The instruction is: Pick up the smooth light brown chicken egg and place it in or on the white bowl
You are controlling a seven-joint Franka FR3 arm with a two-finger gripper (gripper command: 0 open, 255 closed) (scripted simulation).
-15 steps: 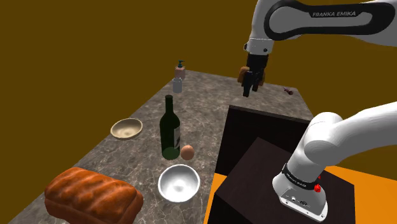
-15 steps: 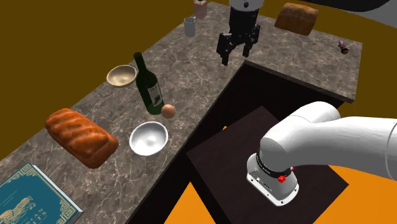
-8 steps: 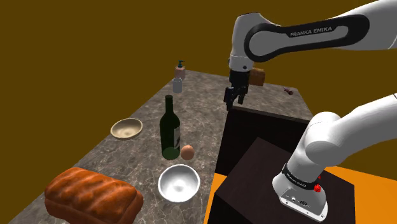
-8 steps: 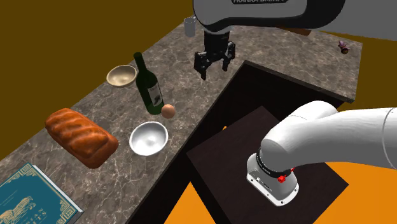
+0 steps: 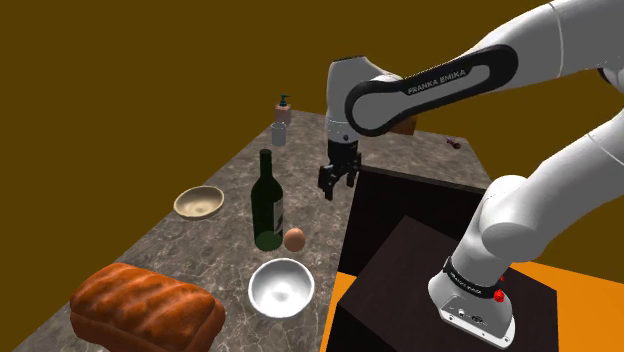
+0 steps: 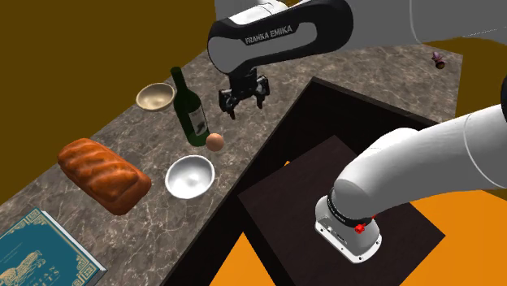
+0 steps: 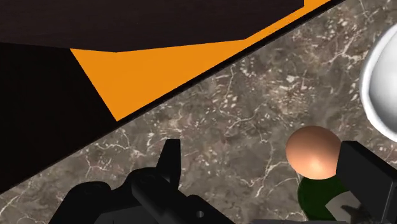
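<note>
The light brown egg [image 5: 294,238] [image 6: 214,141] [image 7: 312,151] lies on the marble counter, touching or almost touching the foot of a green wine bottle [image 5: 267,205] [image 6: 191,110]. A shiny white-grey bowl [image 5: 281,287] [image 6: 189,176] [image 7: 382,89] sits just in front of the egg, nearer the camera in the shoulder view. My gripper [image 5: 333,185] [image 6: 241,104] [image 7: 257,153] hangs open above the counter edge, beyond the egg and higher than it. Nothing is between its fingers.
A tan bowl [image 5: 199,203] [image 6: 155,97] lies to the shoulder view's left of the bottle. A bread loaf [image 5: 145,305] [image 6: 104,175] and a blue book [image 6: 41,252] lie at the near end. A dispenser [image 5: 283,110] and glass [image 5: 279,133] stand at the far end. The dark stand [image 5: 400,270] borders the counter.
The gripper has come down and moved toward the shoulder view's left, from above the far counter to near the bottle and egg. It stayed open. Nothing on the counter moved.
</note>
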